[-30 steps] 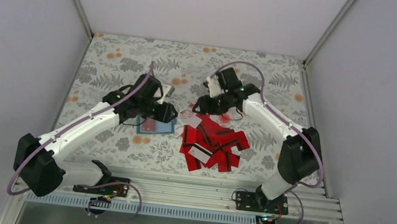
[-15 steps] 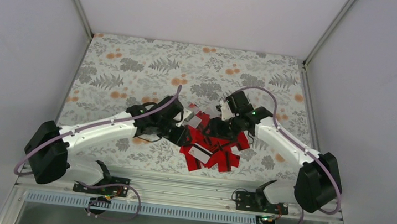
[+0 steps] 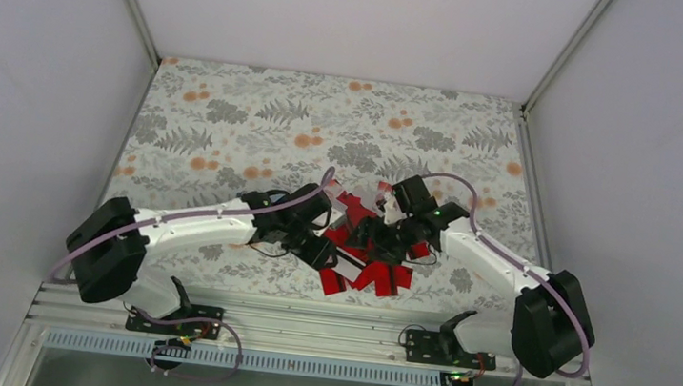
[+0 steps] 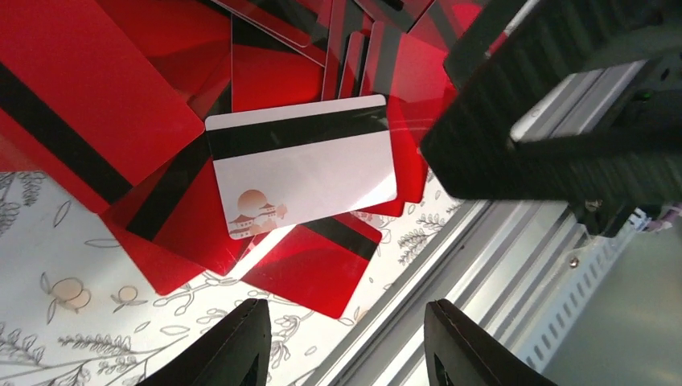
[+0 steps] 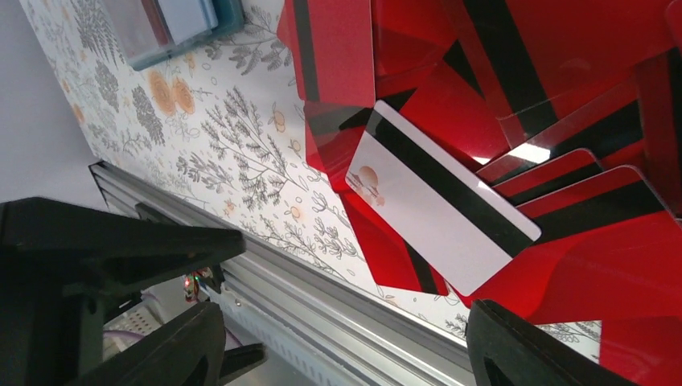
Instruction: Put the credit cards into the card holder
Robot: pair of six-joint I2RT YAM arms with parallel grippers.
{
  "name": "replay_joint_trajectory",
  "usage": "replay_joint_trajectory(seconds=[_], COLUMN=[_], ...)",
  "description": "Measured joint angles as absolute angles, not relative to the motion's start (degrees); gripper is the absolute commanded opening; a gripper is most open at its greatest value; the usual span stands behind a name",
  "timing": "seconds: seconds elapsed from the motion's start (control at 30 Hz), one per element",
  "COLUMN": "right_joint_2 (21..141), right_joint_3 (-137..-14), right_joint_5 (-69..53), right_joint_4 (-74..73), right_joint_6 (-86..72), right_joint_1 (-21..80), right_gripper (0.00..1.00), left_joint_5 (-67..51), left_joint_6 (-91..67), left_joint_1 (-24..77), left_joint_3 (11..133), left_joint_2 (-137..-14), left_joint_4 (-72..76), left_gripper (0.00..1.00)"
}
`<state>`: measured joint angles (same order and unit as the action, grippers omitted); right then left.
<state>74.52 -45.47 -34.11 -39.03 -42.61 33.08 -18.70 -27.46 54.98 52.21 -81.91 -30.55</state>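
Observation:
A heap of red credit cards (image 3: 387, 275), several with black stripes, lies near the table's front edge. A white card with a black stripe (image 4: 301, 165) lies on top of it and also shows in the right wrist view (image 5: 438, 209). My left gripper (image 3: 320, 251) hovers open and empty over the heap's near-left edge (image 4: 346, 354). My right gripper (image 3: 373, 245) hovers open and empty over the heap (image 5: 346, 354), facing the left one. The teal card holder (image 5: 181, 28) lies open left of the heap. My left arm hides it in the top view.
The aluminium rail (image 3: 305, 319) runs along the table's near edge, just below the heap (image 4: 499, 265). The two grippers are close together; the right one's black body (image 4: 563, 104) fills the left wrist view's upper right. The table has a floral cloth (image 3: 231, 114).
Both arms have swung toward the near edge. The left gripper left the card holder and moved right to the heap. The right gripper came from the heap's far side down over it.

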Motion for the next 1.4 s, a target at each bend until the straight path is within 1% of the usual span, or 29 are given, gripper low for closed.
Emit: replay_joint_trajectory(seconds=[0.1,0.27,0.43,0.63,0.87,1.13,1.4], right_joint_2=[74.7,74.9,73.8,71.5,71.5,72.2,73.6], right_joint_3=[-43.1,-37.7,-33.5,-29.3,-28.4,-25.0,-23.1], right_joint_5=[-36.3,-39.1,-39.3,-40.3,-40.2,-39.4,-39.5], right_joint_4=[-36.2,-32.1,-30.7,-25.3,-19.8,-15.7,-10.7], right_joint_6=[-44.9,-49.6,-53.0,-56.5,-58.3,-58.9,-58.9], right_joint_1=[33.1,33.3,33.6,34.0,34.2,34.5,34.5], right_gripper=[0.77,0.77,0.78,0.75,0.69,0.64,0.58], left_joint_5=[-18.6,-17.3,-16.8,-16.8,-17.8,-19.4,-21.1], left_joint_6=[-26.5,-24.7,-23.2,-22.3,-21.1,-20.2,-20.1], left_joint_1=[55.3,55.2,55.1,54.5,53.7,53.0,53.0], left_joint_3=[52.7,55.8,57.0,57.6,58.3,58.3,57.7], left_joint_2=[-84.9,-91.5,-94.3,-96.3,-98.2,-100.4,-101.1], left_joint_4=[-30.0,-30.0,-29.4,-28.1,-26.8,-25.2,-24.0], left_gripper=[0.51,0.56,0.57,0.57,0.55,0.54,0.50])
